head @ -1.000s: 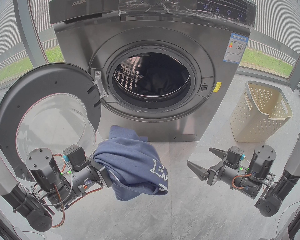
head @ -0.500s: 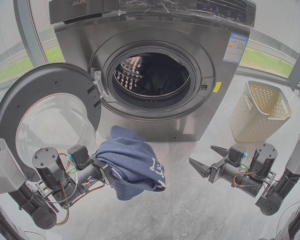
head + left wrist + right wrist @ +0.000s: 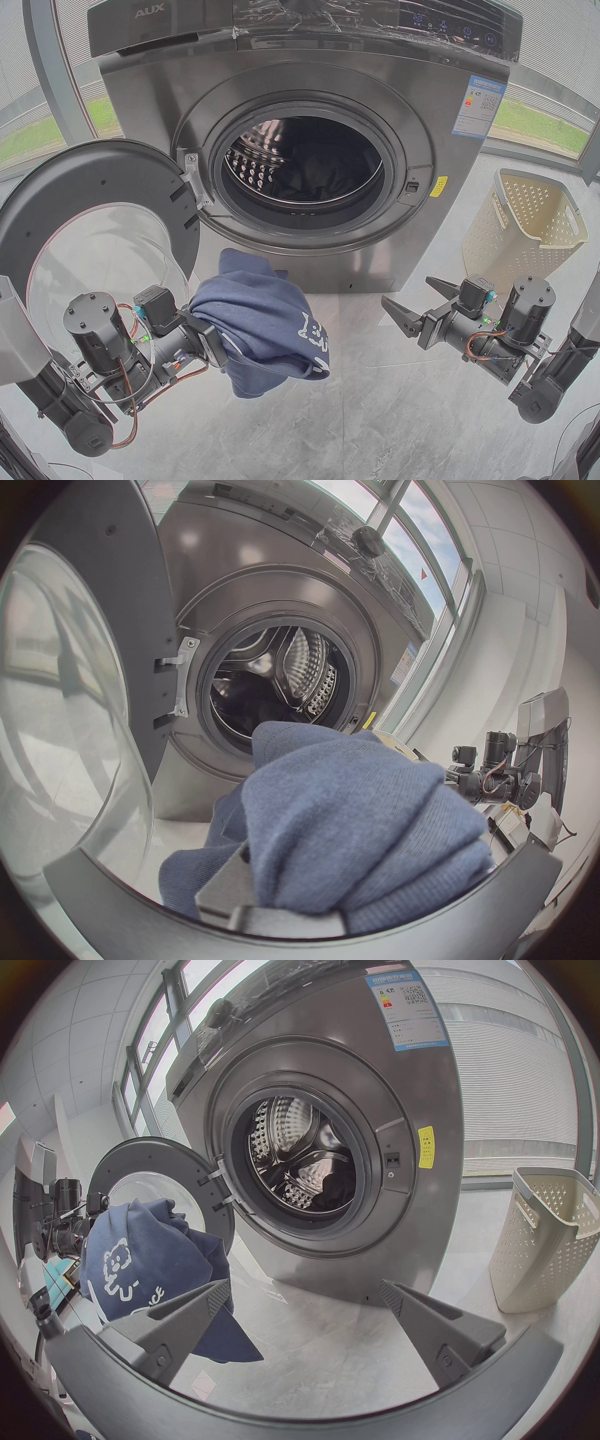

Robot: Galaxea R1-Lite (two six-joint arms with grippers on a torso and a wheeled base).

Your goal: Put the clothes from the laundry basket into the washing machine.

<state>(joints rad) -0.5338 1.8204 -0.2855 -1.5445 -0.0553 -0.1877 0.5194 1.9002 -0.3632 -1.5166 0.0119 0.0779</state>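
Note:
A navy blue sweatshirt (image 3: pixel 262 319) with white print hangs bunched from my left gripper (image 3: pixel 226 347), which is shut on it low in front of the washing machine (image 3: pixel 350 81). The cloth (image 3: pixel 350 830) covers most of the fingers. The round opening (image 3: pixel 303 165) is open, and a dark garment (image 3: pixel 319 175) lies inside the drum. My right gripper (image 3: pixel 406 292) stands open and holds nothing, to the right of the sweatshirt (image 3: pixel 144 1260) and below the opening. The cream laundry basket (image 3: pixel 500 187) sits on the floor at the machine's right.
The machine's round door (image 3: pixel 94 219) is swung open to the left, close behind my left arm. Grey tiled floor (image 3: pixel 375 406) lies free between the two arms. The basket (image 3: pixel 550 1241) stands near my right arm. Windows surround the machine.
The head camera has shifted, so the machine sits lower in the picture. My left arm has carried the sweatshirt slightly down and toward the machine. The right gripper has risen a little, still open.

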